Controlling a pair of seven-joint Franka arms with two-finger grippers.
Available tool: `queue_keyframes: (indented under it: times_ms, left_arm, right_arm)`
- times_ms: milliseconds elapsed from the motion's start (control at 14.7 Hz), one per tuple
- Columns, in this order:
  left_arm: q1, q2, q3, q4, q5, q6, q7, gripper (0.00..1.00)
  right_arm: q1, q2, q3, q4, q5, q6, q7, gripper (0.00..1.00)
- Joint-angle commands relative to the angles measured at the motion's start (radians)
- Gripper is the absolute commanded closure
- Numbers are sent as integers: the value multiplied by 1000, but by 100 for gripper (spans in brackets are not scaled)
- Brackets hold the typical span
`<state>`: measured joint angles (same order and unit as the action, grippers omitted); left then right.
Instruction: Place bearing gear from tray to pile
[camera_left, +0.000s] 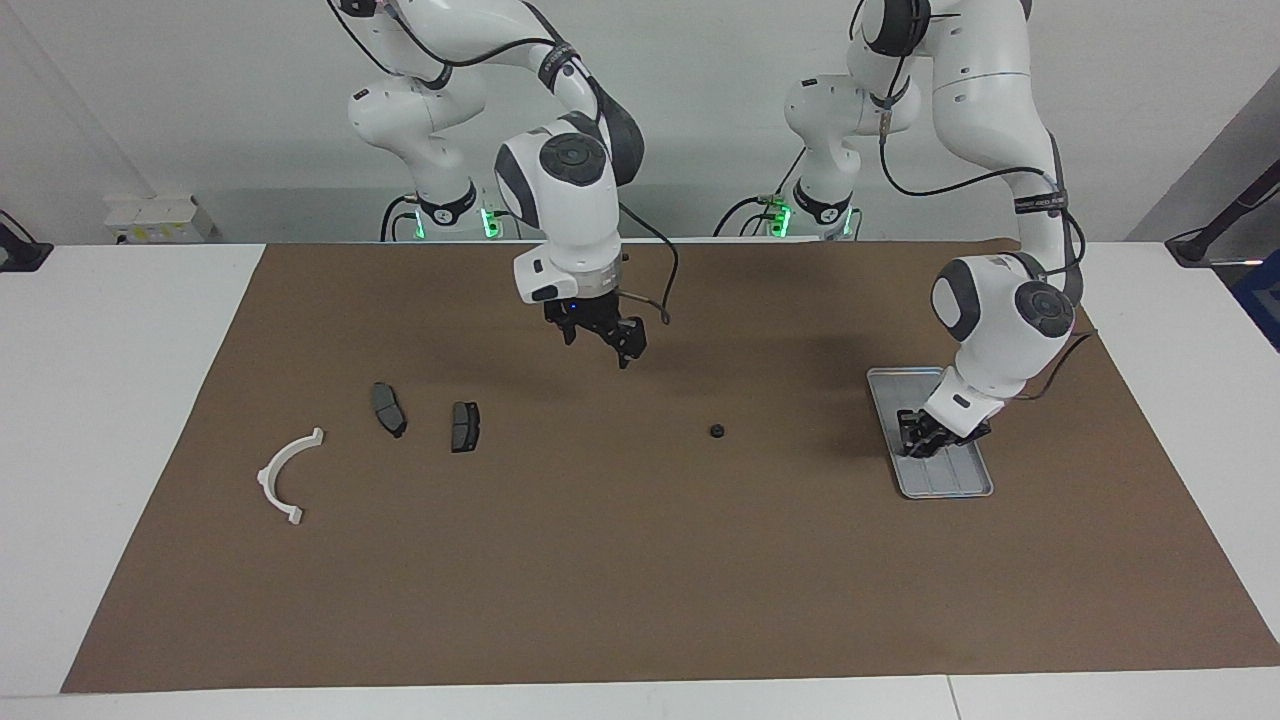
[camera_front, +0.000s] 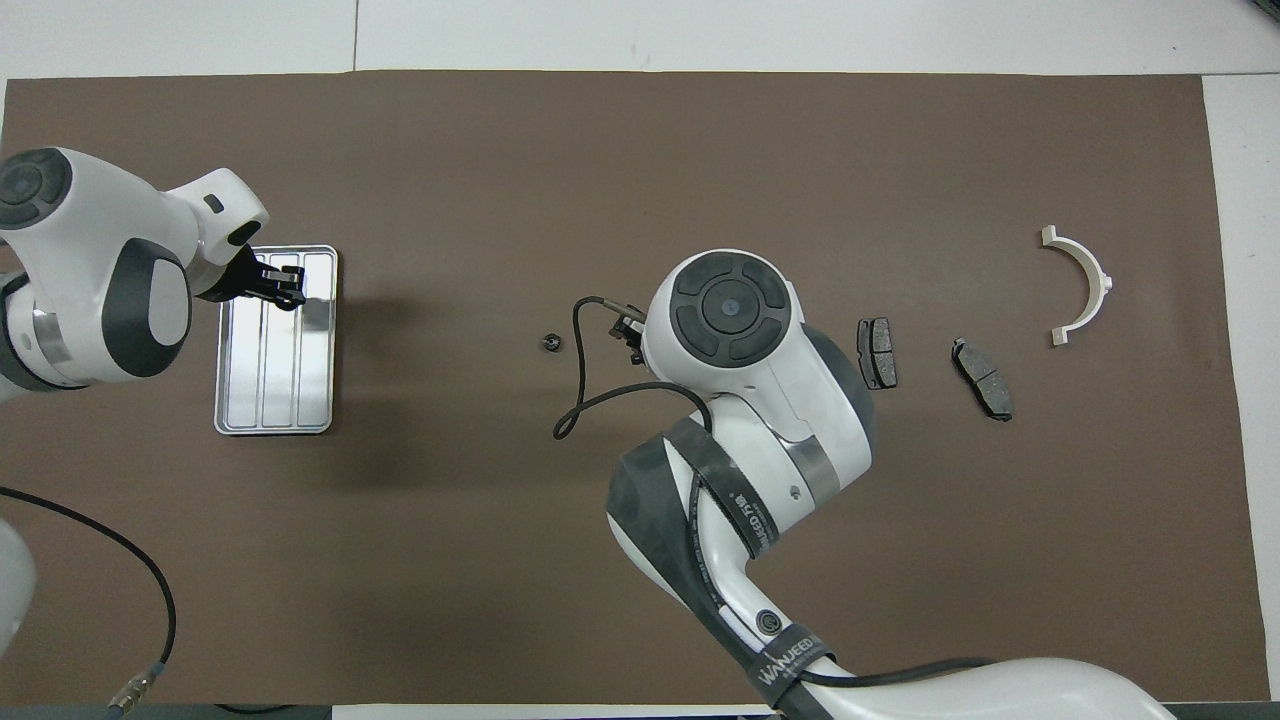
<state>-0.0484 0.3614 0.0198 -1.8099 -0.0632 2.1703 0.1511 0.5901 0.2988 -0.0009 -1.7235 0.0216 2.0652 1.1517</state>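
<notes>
Tray (camera_left: 950, 480): flat silver-grey, ridged, on the brown mat (camera_left: 640, 580) toward the left arm's end of the tabletop (camera_left: 130, 400). Its long axis runs from the robots' edge outward. From overhead the ridged floor (camera_front: 275, 390) shows bare metal, with no loose part on the uncovered stretch.

Left claw (camera_left: 918, 447): down inside the tray, at the half farther from the robots, tips at the tray floor. Fingers are drawn close together. Whatever sits between them is hidden by the fingers themselves, so I cannot tell what they pinch. Overhead, the same claw (camera_front: 290, 290) sits over the tray's ridges.

Right claw (camera_left: 598, 350): hangs above bare mat, fingers spread apart, nothing in them. From overhead the wrist covers nearly all of it.

Bearing gear (camera_left: 716, 432): one small dark round piece lies on the mat near mid-table, between tray and pile, apart from both claws. It lies flat; overhead it reads as a ring (camera_front: 548, 342), bore facing up.

Pile, toward the right arm's end: two dark plates (camera_left: 388, 408) (camera_left: 465, 426) side by side, not touching, long axes roughly running away from the robots. The white half-ring bracket (camera_left: 290, 475) is farther from the robots and nearer the table end, its hollow side turned toward the plates.
</notes>
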Motion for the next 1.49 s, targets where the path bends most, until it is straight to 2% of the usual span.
queue_keyframes:
  times_ms: [0, 204, 339, 475, 747, 1425]
  left_arm:
    - [-4, 18, 11, 102, -18, -105, -8, 100]
    - [-5, 14, 11, 103, -20, -112, -13, 100]
    - [-7, 13, 11, 90, -18, -98, -21, 100]
    - [-17, 11, 11, 80, -18, -81, -54, 100]
    - [-37, 5, 11, 52, -17, -36, -136, 100]
    - [-39, 1, 11, 17, -17, 11, -140, 100]
  right_arm:
    - [49, 124, -7, 126, -31, -17, 72, 0]
    - [93, 262, -4, 260, -98, -25, 186, 0]
    - [96, 310, -4, 303, -103, -40, 220, 0]
    - [112, 379, -2, 395, -103, -43, 252, 0]
    - [132, 451, -2, 495, -100, -43, 264, 0]
    - [159, 523, -1, 498, -103, 0, 261, 0]
